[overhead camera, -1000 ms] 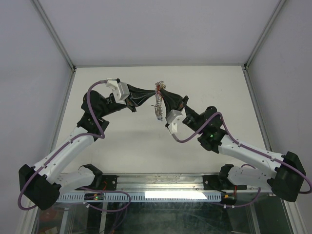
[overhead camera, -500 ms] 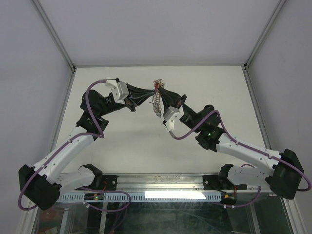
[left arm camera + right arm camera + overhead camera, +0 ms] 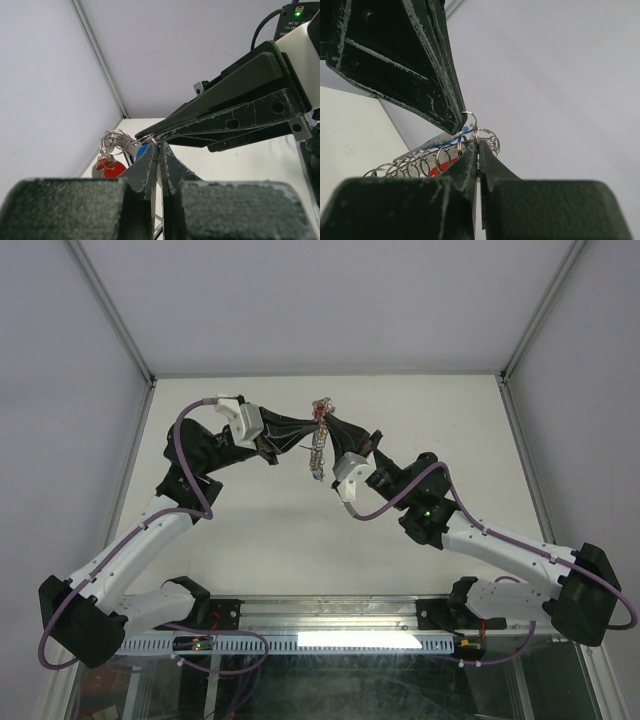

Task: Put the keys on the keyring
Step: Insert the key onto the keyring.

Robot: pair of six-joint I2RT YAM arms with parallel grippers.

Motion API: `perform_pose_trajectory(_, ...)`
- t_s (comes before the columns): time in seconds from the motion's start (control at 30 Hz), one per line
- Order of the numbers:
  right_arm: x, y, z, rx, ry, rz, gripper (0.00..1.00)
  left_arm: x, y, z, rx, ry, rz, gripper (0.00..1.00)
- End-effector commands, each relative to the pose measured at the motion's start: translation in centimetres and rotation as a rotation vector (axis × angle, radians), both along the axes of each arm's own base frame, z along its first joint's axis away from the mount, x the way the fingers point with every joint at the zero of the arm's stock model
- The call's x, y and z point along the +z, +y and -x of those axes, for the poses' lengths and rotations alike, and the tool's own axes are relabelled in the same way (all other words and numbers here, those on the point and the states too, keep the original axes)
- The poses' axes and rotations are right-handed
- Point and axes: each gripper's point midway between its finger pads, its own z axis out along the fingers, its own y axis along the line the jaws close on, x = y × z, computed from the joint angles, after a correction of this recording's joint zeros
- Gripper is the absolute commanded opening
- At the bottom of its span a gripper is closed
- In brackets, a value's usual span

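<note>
The keyring, with keys attached, is pinched by both the left fingers and the right fingers; since a second ago it has been carried slightly leftward.

robot lab test cell, plain white walls, alu frame, white table, cable duct

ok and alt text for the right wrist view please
Two shut grippers meet tip to tip: the right gripper from below and the left gripper from the upper left, both pinching thin wire loops at one end of the coiled silvery keyring. Slivers of the blue and red keys show behind the coils, against a plain grey wall.
</note>
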Motion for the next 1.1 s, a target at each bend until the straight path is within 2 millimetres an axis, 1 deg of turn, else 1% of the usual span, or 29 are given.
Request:
perform_pose_trajectory(0.0,4.5,-0.6,0.6,0.001,-0.046,-0.121,0.0,1.6,-0.2,1.0,-0.057,-0.041,-0.002,0.0)
perform_pose_trajectory(0.3,5.0,-0.2,0.6,0.01,-0.031,-0.137,0.0,0.8,-0.8,0.9,-0.086,-0.016,-0.052,0.0)
perform_pose_trajectory(0.53,5.2,-0.3,0.9,0.024,-0.029,-0.164,0.0,0.5,-0.7,0.8,-0.076,-0.017,-0.077,0.0)
perform_pose_trajectory(0.57,5.3,-0.3,1.0,0.026,-0.031,-0.172,0.0,0.6,-0.7,0.8,-0.076,-0.022,-0.077,0.01)
perform_pose_trajectory(0.67,5.9,-0.6,1.2,0.035,-0.037,-0.205,0.0,1.0,-0.5,1.2,-0.085,-0.036,-0.075,0.12)
perform_pose_trajectory(0.77,6.3,-0.9,1.3,0.042,-0.038,-0.248,0.0,1.2,-0.5,1.9,-0.11,-0.047,-0.074,0.16)
perform_pose_trajectory(0.9,6.8,-1.3,1.4,0.056,-0.017,-0.308,0.0,1.7,-0.4,2.8,-0.139,-0.057,-0.069,0.25)
perform_pose_trajectory(0.97,7.1,-1.5,1.6,0.064,-0.016,-0.335,0.0,2.0,-0.2,3.3,-0.148,-0.065,-0.067,0.28)
perform_pose_trajectory(1.07,7.3,-1.7,1.9,0.087,-0.002,-0.366,0.0,2.6,0.3,4.2,-0.152,-0.084,-0.059,0.29)
